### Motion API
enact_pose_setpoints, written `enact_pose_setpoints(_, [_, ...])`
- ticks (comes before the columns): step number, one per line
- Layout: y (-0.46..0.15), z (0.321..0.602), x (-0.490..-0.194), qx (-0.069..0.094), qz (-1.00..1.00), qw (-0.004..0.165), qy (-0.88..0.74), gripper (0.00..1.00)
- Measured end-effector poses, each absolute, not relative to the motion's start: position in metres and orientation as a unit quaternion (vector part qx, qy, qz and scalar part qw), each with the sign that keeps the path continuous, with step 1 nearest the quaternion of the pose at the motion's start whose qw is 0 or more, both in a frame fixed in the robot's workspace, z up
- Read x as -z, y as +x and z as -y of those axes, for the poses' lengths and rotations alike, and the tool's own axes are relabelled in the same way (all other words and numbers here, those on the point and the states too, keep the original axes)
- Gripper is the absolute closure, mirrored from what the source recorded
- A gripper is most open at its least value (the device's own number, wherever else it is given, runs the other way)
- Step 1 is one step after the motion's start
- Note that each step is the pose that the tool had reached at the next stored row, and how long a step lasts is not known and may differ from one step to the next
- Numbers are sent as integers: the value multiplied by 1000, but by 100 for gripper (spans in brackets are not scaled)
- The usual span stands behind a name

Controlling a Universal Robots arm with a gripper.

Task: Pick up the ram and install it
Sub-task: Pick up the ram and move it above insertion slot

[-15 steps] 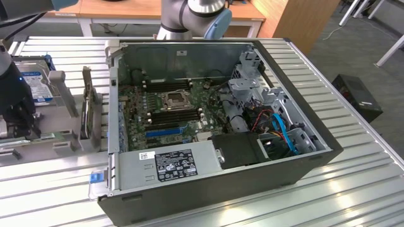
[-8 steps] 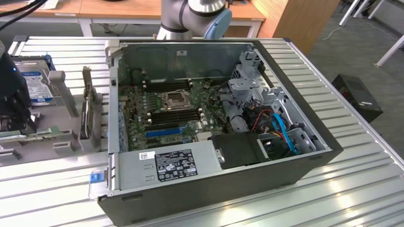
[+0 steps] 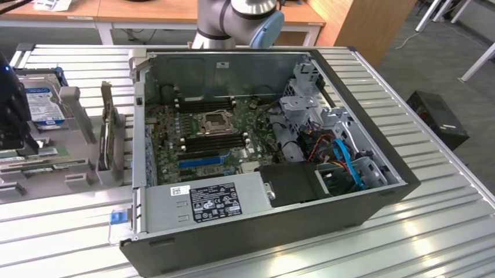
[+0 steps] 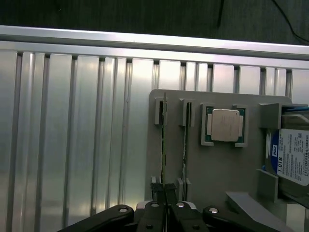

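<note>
Exterior view. Open dark-grey tower case (image 3: 270, 231) laid on its side on ribbed aluminium table (image 3: 433, 231), panel off, likely so the green motherboard (image 3: 208, 133) faces up for reach from above. Long black memory slots (image 3: 210, 142) at six o'clock of the square silver processor socket (image 3: 213, 123), more at twelve o'clock. Look bare, so installing judged not yet done. Grey-and-blue robot arm (image 3: 236, 20) at twelve o'clock of the case. At nine o'clock of the case, flat grey parts tray (image 3: 85, 176), blue-labelled hard drive (image 3: 40, 101) propped in it.

Wrist view. Black two-fingered gripper (image 4: 163, 189) drawn narrow, pinching what appears to be one end of the ram (image 4: 164, 140), a thin green circuit-board stick. Held on edge above small grey end brackets of that tray, fingers closed on its two flat faces. Judged already lifted: far end is clear of its bracket. Second green stick (image 4: 185, 140) just beside, parallel, apart from the fingertips. Past it a square silver processor chip (image 4: 225, 124) in a shallow recess, then the hard drive.
</note>
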State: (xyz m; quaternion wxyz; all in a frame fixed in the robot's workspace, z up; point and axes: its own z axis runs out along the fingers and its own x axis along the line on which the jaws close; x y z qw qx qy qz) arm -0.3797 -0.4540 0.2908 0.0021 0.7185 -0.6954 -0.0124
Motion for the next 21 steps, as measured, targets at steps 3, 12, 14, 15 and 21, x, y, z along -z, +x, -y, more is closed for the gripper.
enact_pose_setpoints(3, [-380,454,-299,12,695,2,718,88])
enact_pose_setpoints(12, [-380,454,-321,12,695,2,719,88])
enact_pose_setpoints(14, [-380,454,-326,12,695,2,719,88])
enact_pose_setpoints(15, [-380,454,-329,12,695,2,718,88])
enact_pose_setpoints(21, [-380,454,-345,12,695,2,718,88])
